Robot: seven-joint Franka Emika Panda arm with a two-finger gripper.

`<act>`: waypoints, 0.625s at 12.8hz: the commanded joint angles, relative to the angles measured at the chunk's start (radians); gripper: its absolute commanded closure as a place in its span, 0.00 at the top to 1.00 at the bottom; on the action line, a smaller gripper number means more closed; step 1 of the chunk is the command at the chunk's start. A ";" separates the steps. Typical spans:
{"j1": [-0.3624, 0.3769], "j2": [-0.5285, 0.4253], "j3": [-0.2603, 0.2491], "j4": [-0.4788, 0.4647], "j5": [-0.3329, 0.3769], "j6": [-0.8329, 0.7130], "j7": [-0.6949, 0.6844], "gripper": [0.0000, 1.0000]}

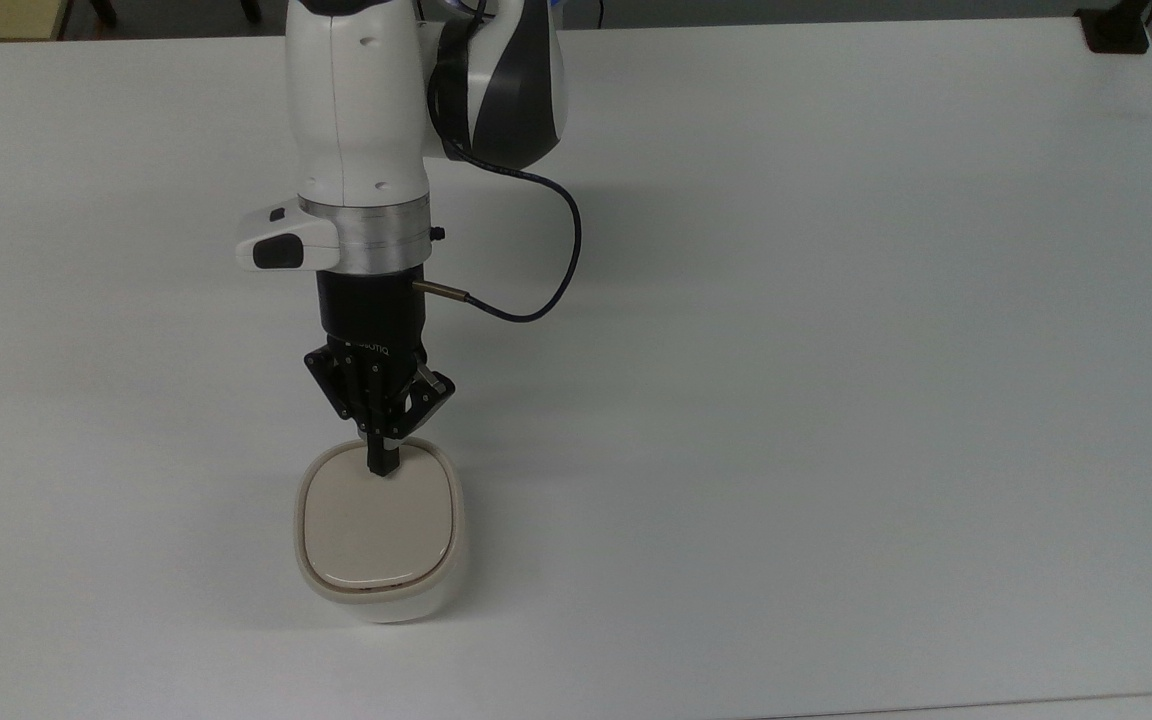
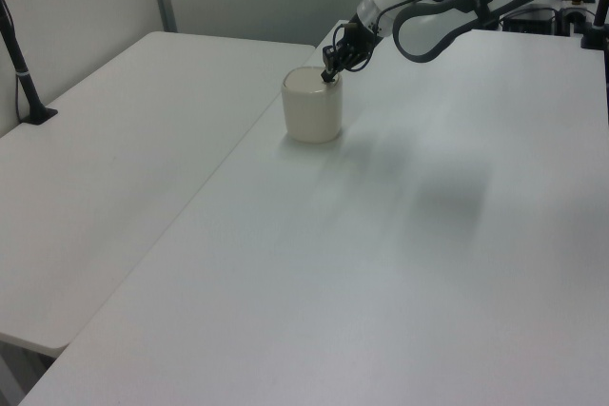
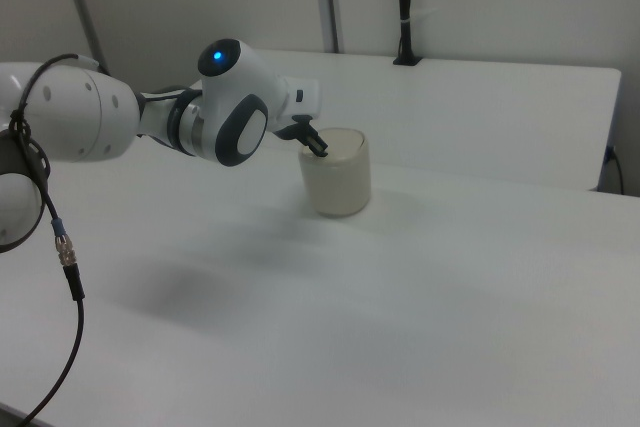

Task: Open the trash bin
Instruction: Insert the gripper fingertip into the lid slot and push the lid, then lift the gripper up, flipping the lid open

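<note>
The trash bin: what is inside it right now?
Cannot be seen: the trash bin has its beige lid closed, hiding the inside. The shut claw sits over the lid's edge nearest the arm.

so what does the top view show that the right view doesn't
The top view shows the lid face-on with the shut gripper at its upper edge, and the arm's looping cable. The right view shows the trash bin side wall, the arm's blue light and a black post on the far table. Both show the gripper tip at the bin's top and the white table.
</note>
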State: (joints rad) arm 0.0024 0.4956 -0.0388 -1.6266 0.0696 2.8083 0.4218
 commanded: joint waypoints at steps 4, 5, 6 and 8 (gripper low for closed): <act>-0.008 -0.110 -0.006 0.001 0.015 -0.076 0.017 0.00; -0.013 -0.144 -0.006 0.001 0.015 -0.137 0.015 0.00; -0.015 -0.181 -0.006 -0.001 0.015 -0.195 0.017 0.00; -0.015 -0.253 -0.006 -0.002 0.012 -0.350 0.015 0.00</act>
State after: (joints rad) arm -0.0177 0.3555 -0.0398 -1.5957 0.0699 2.6316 0.4271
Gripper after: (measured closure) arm 0.991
